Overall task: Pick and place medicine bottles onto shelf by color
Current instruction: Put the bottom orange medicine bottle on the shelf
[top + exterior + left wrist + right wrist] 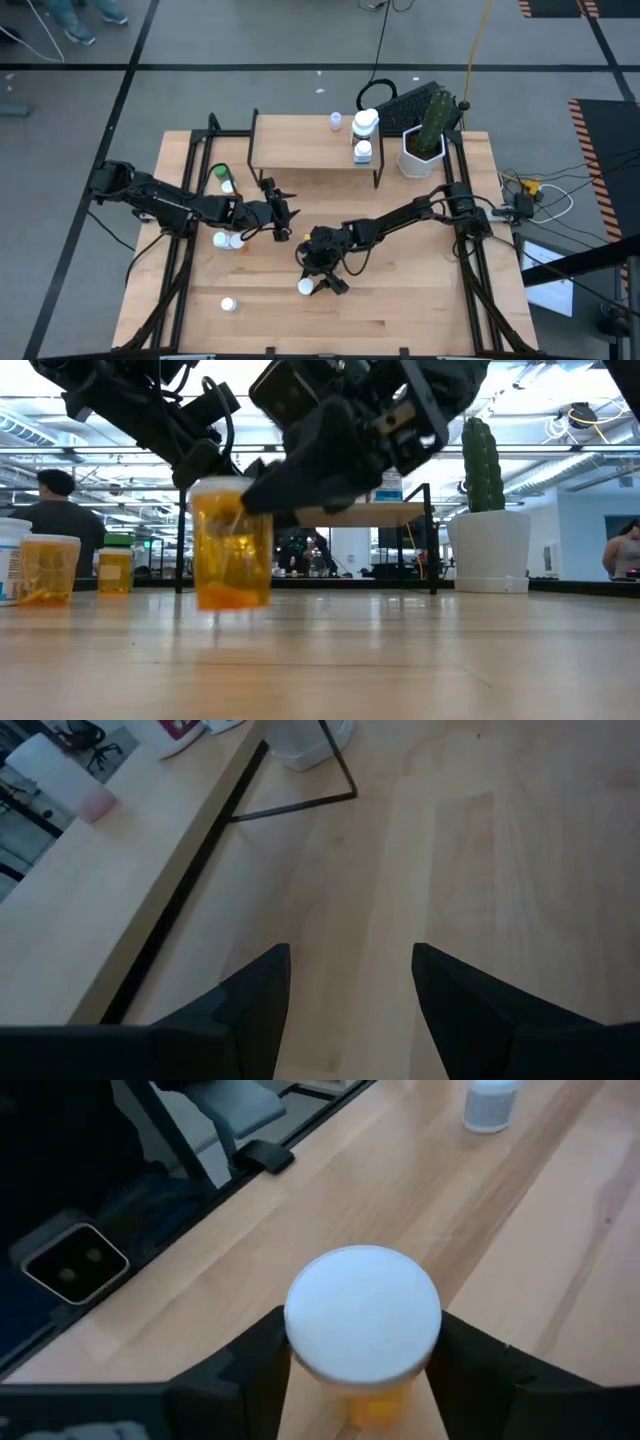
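An orange medicine bottle (375,1405) with a white cap (362,1315) stands upright at the table's near middle, inside my right gripper (362,1370), which is shut on it. It also shows in the low view (232,550). My left gripper (350,990) is open and hovers over bare wood in front of the shelf (300,145), touching nothing. Four bottles stand on the shelf, among them a white one (366,122). A green bottle (220,172) and other bottles (228,240) stand on their bases at the table's left. My right gripper pinches the orange bottle between its two fingers (262,1365), at its upper part by the white cap's sides (300,1340). The fingers come from above, slanting down. The bottle is upright; whether its base (232,603) rests on the table or is just off it, I cannot tell.
A white pot with a green cactus (422,150) stands right of the shelf. One white bottle (229,304) stands alone near the table's front left. People show in the room beyond the table (55,510). Bare wood lies along the table's right half (420,290).
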